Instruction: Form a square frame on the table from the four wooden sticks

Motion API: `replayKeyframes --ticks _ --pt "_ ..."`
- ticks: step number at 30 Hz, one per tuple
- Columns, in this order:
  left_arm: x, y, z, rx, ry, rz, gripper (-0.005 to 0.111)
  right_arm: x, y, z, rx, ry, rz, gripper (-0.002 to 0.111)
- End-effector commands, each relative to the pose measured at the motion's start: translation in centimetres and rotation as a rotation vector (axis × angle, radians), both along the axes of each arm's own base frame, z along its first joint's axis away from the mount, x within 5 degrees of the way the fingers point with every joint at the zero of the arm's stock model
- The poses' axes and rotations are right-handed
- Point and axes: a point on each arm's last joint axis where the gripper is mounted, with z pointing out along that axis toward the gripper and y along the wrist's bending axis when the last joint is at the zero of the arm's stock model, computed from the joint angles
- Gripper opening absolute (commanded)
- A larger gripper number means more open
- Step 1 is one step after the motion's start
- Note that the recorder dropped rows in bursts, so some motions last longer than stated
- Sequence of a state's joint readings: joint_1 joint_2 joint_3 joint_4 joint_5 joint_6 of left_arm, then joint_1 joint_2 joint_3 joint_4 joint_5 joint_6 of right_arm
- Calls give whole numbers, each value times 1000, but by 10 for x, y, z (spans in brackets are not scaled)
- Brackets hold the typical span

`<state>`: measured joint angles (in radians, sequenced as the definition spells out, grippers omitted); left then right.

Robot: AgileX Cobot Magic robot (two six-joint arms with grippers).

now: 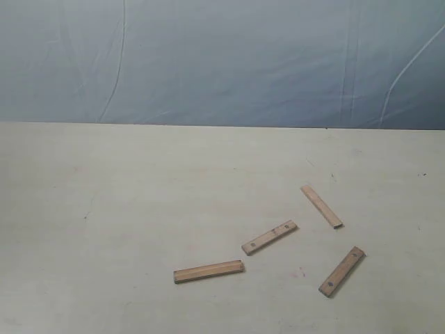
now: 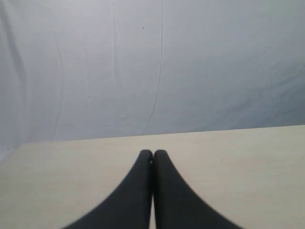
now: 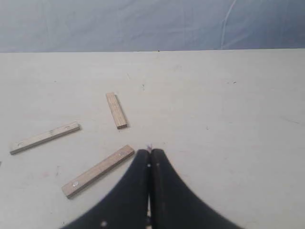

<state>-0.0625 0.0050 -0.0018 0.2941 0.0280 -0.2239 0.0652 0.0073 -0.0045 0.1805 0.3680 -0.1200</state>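
Four wooden sticks lie scattered and apart on the cream table point(image 1: 139, 202). In the exterior view one stick point(image 1: 208, 271) lies lowest left, a second point(image 1: 269, 237) sits in the middle with two dark holes, a third point(image 1: 321, 206) slants at the upper right, and a fourth point(image 1: 342, 271) slants at the lower right. No square frame exists. Neither arm shows in the exterior view. My right gripper point(image 3: 150, 151) is shut and empty, high above the table; three sticks point(image 3: 116, 110) point(image 3: 45, 137) lie beyond. My left gripper point(image 2: 153, 152) is shut and empty over bare table.
A blue-grey cloth backdrop point(image 1: 222, 59) hangs behind the table's far edge. A small pink mark point(image 1: 299, 273) shows on the table between the lower sticks.
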Motion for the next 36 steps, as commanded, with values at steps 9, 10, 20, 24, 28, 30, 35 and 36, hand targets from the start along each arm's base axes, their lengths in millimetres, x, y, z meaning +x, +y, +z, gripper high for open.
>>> replayKeyframes --ticks 9,10,20,24,28,30,35,36 --pt "0 0 0 3 -4 2 0 0 0 -1 6 -5 5 -1" --pt "0 0 0 3 -4 2 0 0 0 -1 6 -5 5 -1" --pt "-20 -13 48 -203 -555 -234 0 0 0 -1 6 -5 5 -1" --pt "-47 -23 69 -279 -867 -476 0 0 0 -1 6 -8 5 -1" --pt "-50 -25 88 -226 -860 -465 0 0 0 -1 9 -7 5 -1" --pt "-49 -23 107 -226 -844 -439 0 0 0 -1 9 -7 5 -1" --pt "-30 -24 157 -206 -775 -418 0 0 0 -1 9 -7 5 -1" --pt "-21 -26 167 -188 -717 -414 0 0 0 -1 9 -7 5 -1"
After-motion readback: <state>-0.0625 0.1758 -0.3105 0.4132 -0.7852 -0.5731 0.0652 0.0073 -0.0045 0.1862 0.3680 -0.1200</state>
